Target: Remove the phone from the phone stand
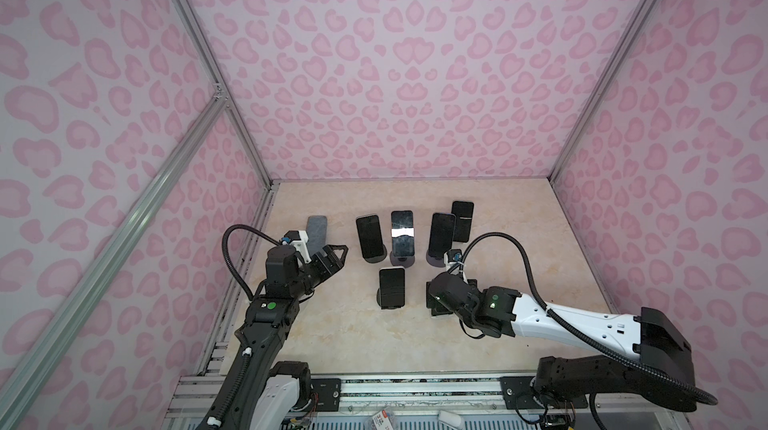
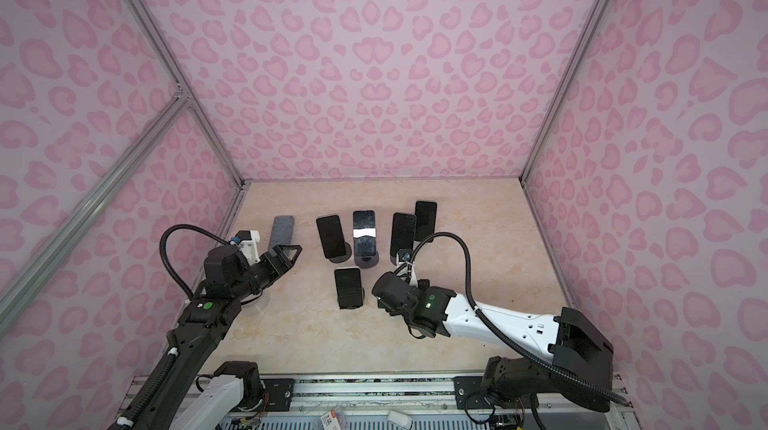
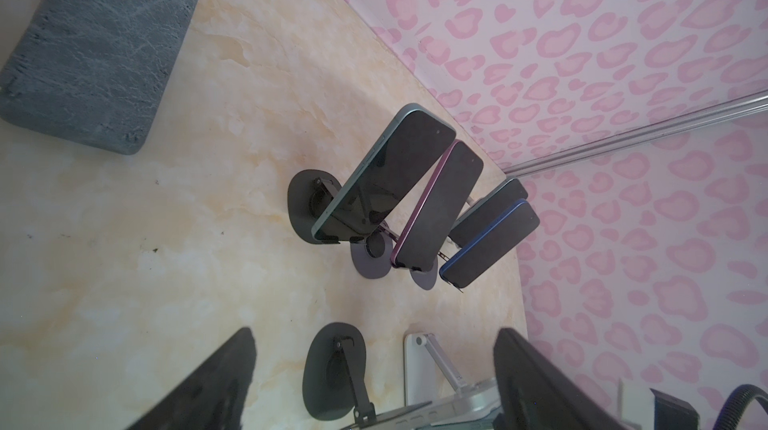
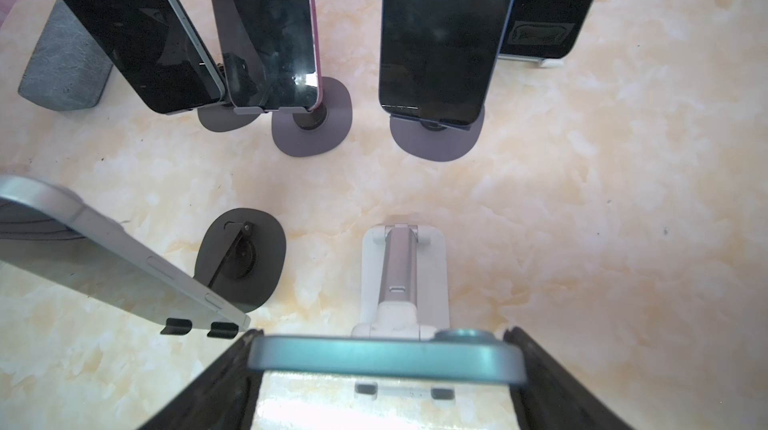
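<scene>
A teal phone (image 4: 384, 359) leans on a white folding phone stand (image 4: 405, 266) at the front right of the group. My right gripper (image 4: 380, 334) is closing on the phone, one black finger at each of its side edges near the top. In both top views the right wrist covers that gripper (image 1: 441, 302) and most of the phone. My left gripper (image 1: 338, 255) hangs open and empty to the left of the phones, above the table, and the left wrist view shows its fingers (image 3: 216, 378) spread wide.
Several other dark-screened phones stand on round-based stands behind (image 1: 402, 236), and a silver one (image 1: 392, 286) sits just left of the teal phone. A grey stone slab (image 1: 316, 232) lies at the back left. Pink patterned walls close in the marble table (image 1: 519, 241).
</scene>
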Action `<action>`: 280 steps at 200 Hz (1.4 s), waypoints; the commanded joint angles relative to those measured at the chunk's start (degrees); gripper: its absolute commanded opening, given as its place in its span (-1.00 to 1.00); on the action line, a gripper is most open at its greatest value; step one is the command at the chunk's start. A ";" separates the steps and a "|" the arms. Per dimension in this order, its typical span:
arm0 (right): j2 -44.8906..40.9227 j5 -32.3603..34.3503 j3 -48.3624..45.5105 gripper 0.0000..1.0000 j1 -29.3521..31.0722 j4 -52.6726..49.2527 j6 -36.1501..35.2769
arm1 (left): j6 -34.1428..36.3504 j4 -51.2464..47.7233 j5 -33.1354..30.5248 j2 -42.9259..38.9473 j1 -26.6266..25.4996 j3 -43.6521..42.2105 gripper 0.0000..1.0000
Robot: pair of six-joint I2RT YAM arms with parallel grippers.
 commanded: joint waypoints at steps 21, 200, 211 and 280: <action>0.23 2.38 -2.04 0.73 0.03 4.40 0.28 | -0.28 1.17 0.80 0.62 -0.05 -0.25 0.84; -0.98 2.57 -3.85 0.48 0.29 6.48 -1.45 | 0.41 1.28 0.88 1.20 -0.67 0.02 0.83; -1.07 2.59 -3.80 0.47 0.45 6.35 -1.79 | 0.48 1.23 0.84 1.23 -0.63 0.08 0.83; -1.48 2.71 -2.67 0.43 0.55 4.20 -3.70 | 0.38 1.27 0.95 1.55 -0.69 0.54 0.83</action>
